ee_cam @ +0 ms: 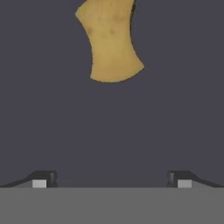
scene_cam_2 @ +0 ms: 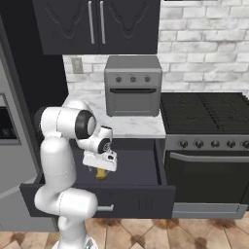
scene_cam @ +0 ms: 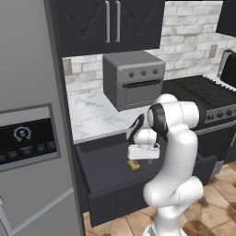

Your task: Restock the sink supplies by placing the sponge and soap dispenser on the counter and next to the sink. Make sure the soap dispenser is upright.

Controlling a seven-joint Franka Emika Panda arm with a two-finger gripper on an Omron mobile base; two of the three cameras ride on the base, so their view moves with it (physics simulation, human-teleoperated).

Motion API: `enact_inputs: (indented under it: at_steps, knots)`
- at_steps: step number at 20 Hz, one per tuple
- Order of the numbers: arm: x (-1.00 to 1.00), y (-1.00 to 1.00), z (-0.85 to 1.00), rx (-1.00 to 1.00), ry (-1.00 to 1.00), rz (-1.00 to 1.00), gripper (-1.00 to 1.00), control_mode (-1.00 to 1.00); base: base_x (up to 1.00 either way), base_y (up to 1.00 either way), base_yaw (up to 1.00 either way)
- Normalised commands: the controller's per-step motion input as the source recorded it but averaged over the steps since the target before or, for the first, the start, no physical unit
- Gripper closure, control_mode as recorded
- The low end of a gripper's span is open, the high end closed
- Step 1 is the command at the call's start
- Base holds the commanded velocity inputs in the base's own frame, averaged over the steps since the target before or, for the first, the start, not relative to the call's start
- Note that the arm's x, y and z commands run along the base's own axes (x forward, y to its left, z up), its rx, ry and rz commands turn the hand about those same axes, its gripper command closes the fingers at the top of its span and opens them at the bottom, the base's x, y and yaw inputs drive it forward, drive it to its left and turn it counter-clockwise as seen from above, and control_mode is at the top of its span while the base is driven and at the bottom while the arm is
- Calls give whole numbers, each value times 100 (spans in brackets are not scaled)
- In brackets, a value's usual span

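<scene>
Yellow sponge (ee_cam: 111, 41) lies in the open dark drawer (scene_cam_2: 141, 168). The gripper (ee_cam: 111, 183) hangs over it, fingers wide apart, holding nothing.

The surface (scene_cam: 92, 115) looks like polished white marble with grey veins. The toaster oven (scene_cam_2: 133, 85) has a matt grey metal look. The open drawer (scene_cam_2: 131, 168) is smooth, matt dark grey. The sponge (ee_cam: 111, 41) looks dull yellow and faintly mottled. The floor (scene_cam_2: 160, 233) is glossy brown tile.
</scene>
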Motion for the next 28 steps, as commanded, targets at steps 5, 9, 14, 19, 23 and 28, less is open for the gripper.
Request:
enact_inputs:
  at_steps: [5,9,14,19,23,28]
  knots:
    - [25,0,-29,-6,-11,0,-100,-100,0,0,0]
    - [24,14,-28,-6,-10,1,-100,-100,0,0,0]
    - [28,10,-15,0,-8,4,-100,-100,0,0,0]
    - [39,0,-13,0,-9,5,-100,-100,0,0,0]
    - [38,0,-31,0,-3,5,-100,-100,0,0,0]
    - [24,2,-40,0,0,4,-100,-100,0,0,0]
